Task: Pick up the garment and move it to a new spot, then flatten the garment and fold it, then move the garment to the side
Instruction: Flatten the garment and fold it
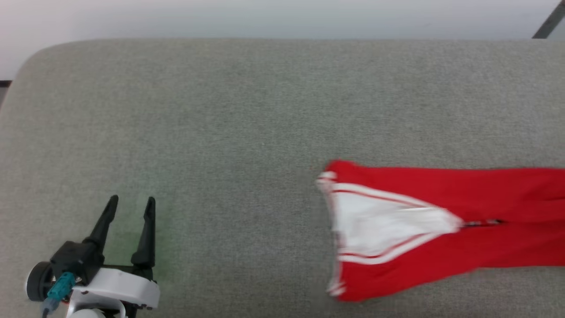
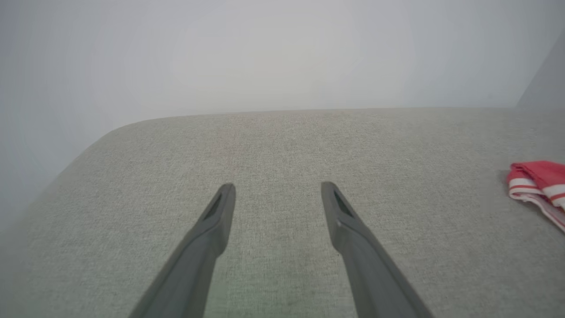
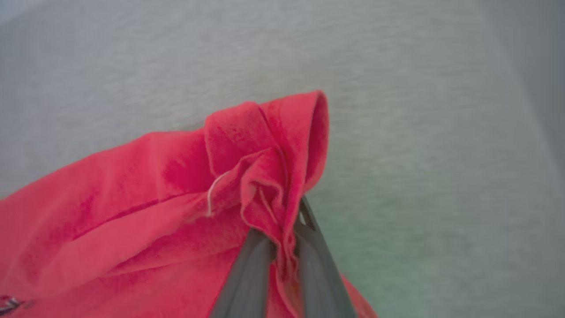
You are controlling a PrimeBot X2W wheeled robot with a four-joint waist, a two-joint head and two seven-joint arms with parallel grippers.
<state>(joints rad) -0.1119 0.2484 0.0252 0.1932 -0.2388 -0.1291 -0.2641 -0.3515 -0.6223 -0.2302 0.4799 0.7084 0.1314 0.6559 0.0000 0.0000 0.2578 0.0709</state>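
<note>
garment [image 1: 441, 194] on cushion's [image 1: 220, 110] right side, left pincer [image 1: 132, 198] front left

A grey fabric cushion [image 1: 220, 110] lies before a pale wall [image 1: 265, 17].

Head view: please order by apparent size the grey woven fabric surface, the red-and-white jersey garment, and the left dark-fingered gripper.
1. Grey woven fabric surface.
2. Red-and-white jersey garment, cut off at the right edge.
3. Left dark-fingered gripper; nearer the camera, yet smallest.
</note>
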